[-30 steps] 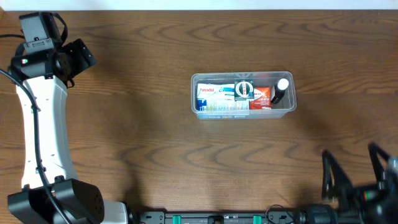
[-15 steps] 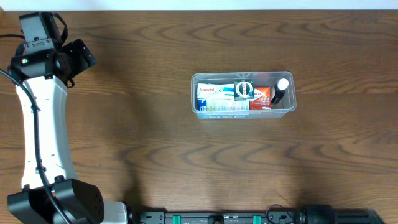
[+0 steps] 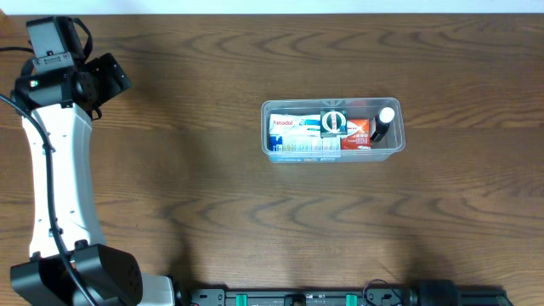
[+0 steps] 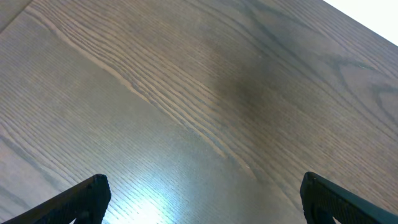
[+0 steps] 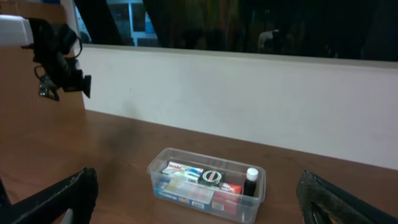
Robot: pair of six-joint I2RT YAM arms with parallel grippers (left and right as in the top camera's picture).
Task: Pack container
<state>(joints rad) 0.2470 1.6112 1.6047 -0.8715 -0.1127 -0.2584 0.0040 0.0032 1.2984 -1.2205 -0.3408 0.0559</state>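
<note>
The container [image 3: 265,127], a clear plastic tub, stands right of the table's middle. In it lie blue-and-white boxes [image 3: 293,136], a square dark box with a white ring on it, a red box [image 3: 359,134] and a dark bottle with a white cap [image 3: 382,123]. My left gripper [image 4: 205,199] is open over bare wood at the far left, with nothing between its fingers. My right gripper [image 5: 198,180] is open too, well back from the container [image 5: 151,169] and facing it. The overhead view does not show it.
The white left arm [image 3: 59,170] runs along the table's left side, its wrist [image 3: 93,76] near the back left corner. A pale wall [image 5: 249,106] borders the table's far edge. Dark brown wood surrounds the container.
The right gripper, seen at the bottom right of the overhead view a second ago, has drawn back out of that view and opened a little wider. The left arm and the container have not moved.
</note>
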